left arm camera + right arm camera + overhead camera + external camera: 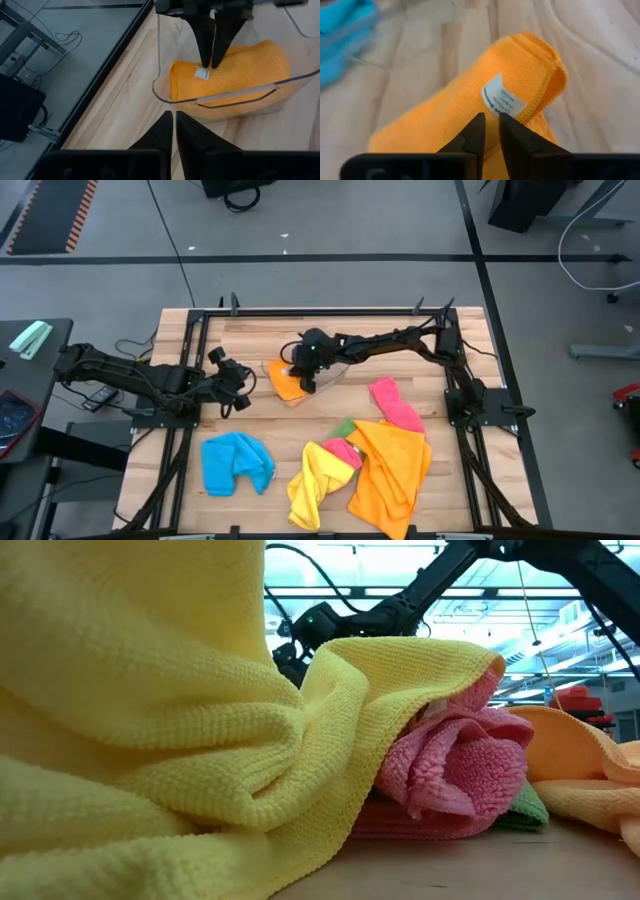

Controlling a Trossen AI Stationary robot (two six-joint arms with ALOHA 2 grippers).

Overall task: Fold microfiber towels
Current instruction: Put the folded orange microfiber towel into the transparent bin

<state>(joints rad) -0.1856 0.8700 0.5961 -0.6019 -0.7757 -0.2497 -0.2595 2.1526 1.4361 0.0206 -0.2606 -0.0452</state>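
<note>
Moving over the clear plastic tub [325, 375], the right gripper [305, 383] points down at the folded orange towel [285, 383] inside it; fingers [476, 135] nearly together with a narrow gap, tips just above the cloth beside its white label [502, 101]; whether they pinch fabric cannot be told.

Left gripper [240, 402]: beside the tub on the left, fingers [161, 135] pressed together, holding nothing.

Blue towel [235, 463]: crumpled, front left of the wooden table [180, 480].

Yellow towel [315, 480]: bunched, front centre, draped partly over a pink towel [455, 775] in the low view.

Green towel [528, 810]: only an edge shows beneath the pink one.

Second pink towel [395, 405]: right of the tub.

Large orange towel [395, 470]: spread loosely, front right.
</note>
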